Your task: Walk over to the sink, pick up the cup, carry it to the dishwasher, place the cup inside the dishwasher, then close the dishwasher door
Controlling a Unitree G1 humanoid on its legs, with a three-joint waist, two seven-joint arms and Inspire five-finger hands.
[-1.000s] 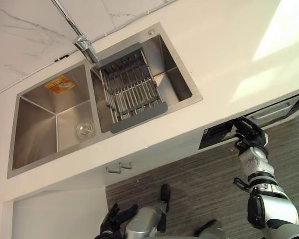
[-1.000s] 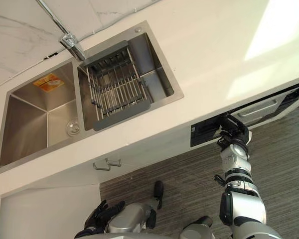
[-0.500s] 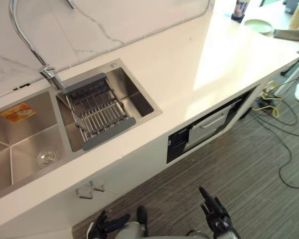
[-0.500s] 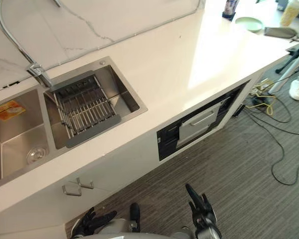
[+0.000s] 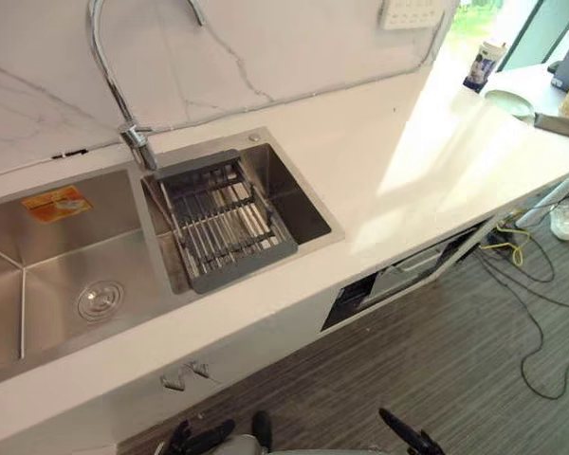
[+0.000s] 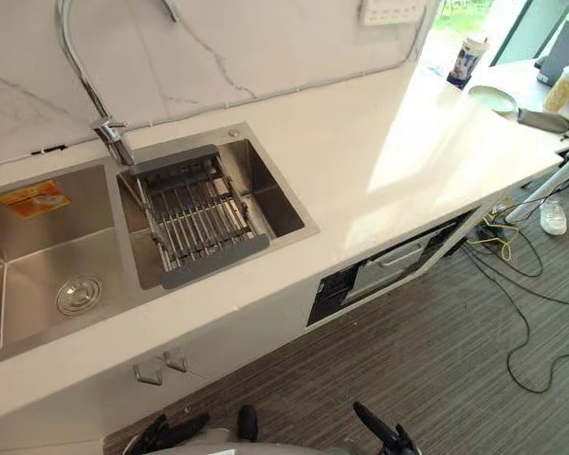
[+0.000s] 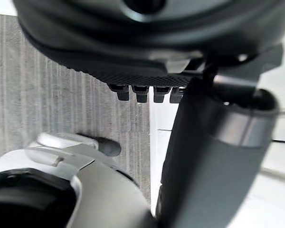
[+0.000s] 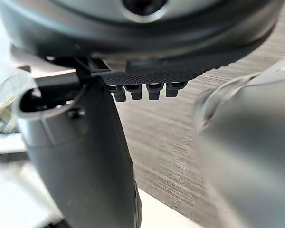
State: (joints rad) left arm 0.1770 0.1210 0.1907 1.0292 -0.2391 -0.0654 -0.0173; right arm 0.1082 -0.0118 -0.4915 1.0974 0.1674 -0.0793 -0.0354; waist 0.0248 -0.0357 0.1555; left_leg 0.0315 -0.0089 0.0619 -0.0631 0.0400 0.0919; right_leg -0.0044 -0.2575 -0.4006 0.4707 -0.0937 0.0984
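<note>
Counter (image 6: 360, 161): the front edge runs on a diagonal from lower left to upper right.

Sink (image 6: 266, 190): set in the counter's left part, with two basins. A rack (image 6: 194, 218) lies across the right basin. The faucet (image 6: 76, 66) stands behind the divide.

Dishwasher (image 6: 394, 265): under the counter edge, right of the sink. Its front is upright and tucked below the overhang.

Floor (image 6: 436, 360): a broad stretch lies before the cabinets. Cables (image 6: 522, 313) trail across it at the far right, near a shoe (image 6: 553, 216).

Left hand (image 6: 171, 431): low over the floor, well apart from the counter edge. Its fingers (image 7: 141, 93) are released and spread straight. They hold nothing and touch nothing.

Right hand (image 6: 384, 441): low over the floor, in front of the dishwasher but well apart from it. Its fingers (image 8: 133, 91) are extended and relaxed, with nothing in the grasp.

Cup: its position cannot be told. Neither hand carries it.
</note>
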